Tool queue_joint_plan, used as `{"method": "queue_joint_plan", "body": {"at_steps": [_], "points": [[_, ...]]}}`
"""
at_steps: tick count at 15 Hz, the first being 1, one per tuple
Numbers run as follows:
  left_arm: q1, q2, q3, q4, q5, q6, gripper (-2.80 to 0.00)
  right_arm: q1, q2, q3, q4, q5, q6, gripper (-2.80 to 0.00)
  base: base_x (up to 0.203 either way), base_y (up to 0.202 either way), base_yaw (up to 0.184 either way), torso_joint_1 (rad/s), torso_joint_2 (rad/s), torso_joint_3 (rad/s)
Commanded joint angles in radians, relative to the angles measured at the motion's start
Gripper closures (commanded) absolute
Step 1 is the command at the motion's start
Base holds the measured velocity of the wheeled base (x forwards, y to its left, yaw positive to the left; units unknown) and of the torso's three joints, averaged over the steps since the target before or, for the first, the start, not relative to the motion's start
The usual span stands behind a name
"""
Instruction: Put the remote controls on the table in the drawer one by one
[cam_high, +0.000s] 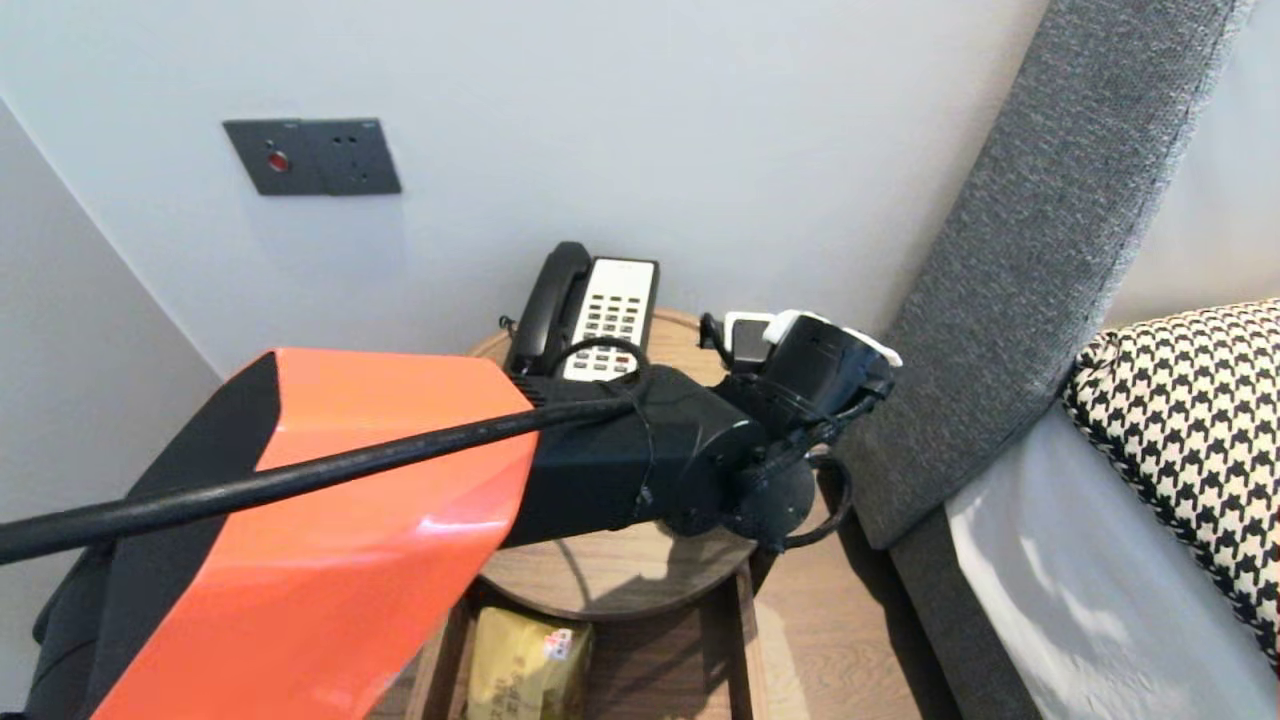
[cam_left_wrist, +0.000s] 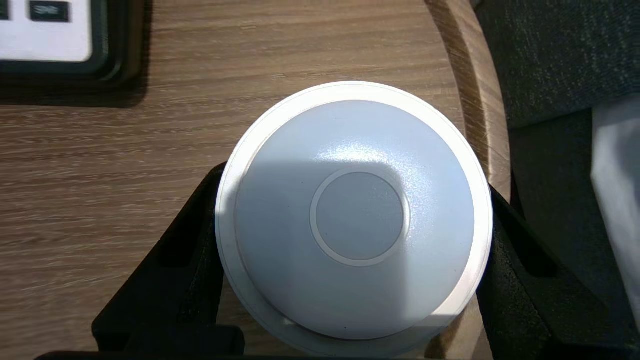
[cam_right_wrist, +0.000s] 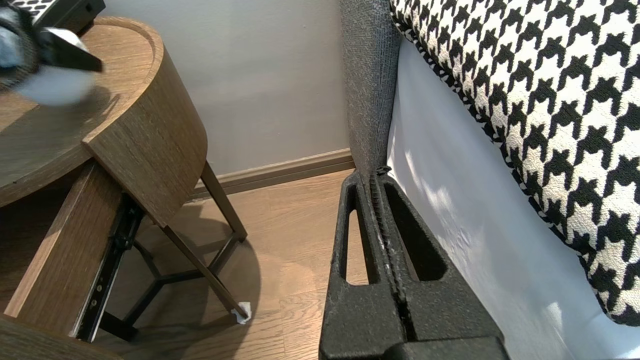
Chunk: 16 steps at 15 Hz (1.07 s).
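Note:
A white round domed disc (cam_left_wrist: 357, 215) is held just above the round wooden bedside table (cam_left_wrist: 125, 165), close to the edge nearest the bed. My left gripper (cam_left_wrist: 356, 182) holds it, one black finger on each side, both pressed against its rim. In the head view my orange and black left arm (cam_high: 700, 450) reaches over the table and hides most of the disc. In the right wrist view the disc (cam_right_wrist: 52, 87) is a pale blur above the tabletop. My right gripper (cam_right_wrist: 372, 175) is parked low beside the bed, fingers pressed together and holding nothing.
A black and white desk phone (cam_high: 590, 305) stands at the back of the table (cam_high: 620, 570). Below it an open drawer holds a yellow packet (cam_high: 530, 665). The grey headboard (cam_high: 1030, 260) and a houndstooth pillow (cam_high: 1190, 400) lie to the right. A dark switch panel (cam_high: 312, 157) is on the wall.

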Motion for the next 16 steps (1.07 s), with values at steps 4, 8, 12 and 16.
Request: {"method": "queue_joint_plan", "body": {"at_steps": [4, 8, 12, 16], "points": [[-0.003, -0.183, 0.038, 0.174, -0.012, -0.064, 0.00, 0.000, 0.001, 0.026, -0.001, 0.000, 0.000, 0.00, 0.000, 0.000, 0.000, 0.000, 0.00, 0.000], [-0.004, -0.322, 0.282, 0.211, -0.094, -0.110, 0.00, 0.000, 0.001, 0.026, -0.001, 0.000, 0.000, 0.00, 0.000, 0.000, 0.000, 0.000, 0.00, 0.000], [-0.040, -0.456, 0.660, 0.106, -0.165, -0.150, 0.00, 0.000, 0.001, 0.026, -0.001, 0.000, 0.000, 0.00, 0.000, 0.000, 0.000, 0.000, 0.00, 0.000], [-0.133, -0.517, 0.872, -0.041, -0.186, -0.161, 0.00, 0.000, 0.001, 0.026, -0.001, 0.000, 0.000, 0.00, 0.000, 0.000, 0.000, 0.000, 0.00, 0.000]]}}
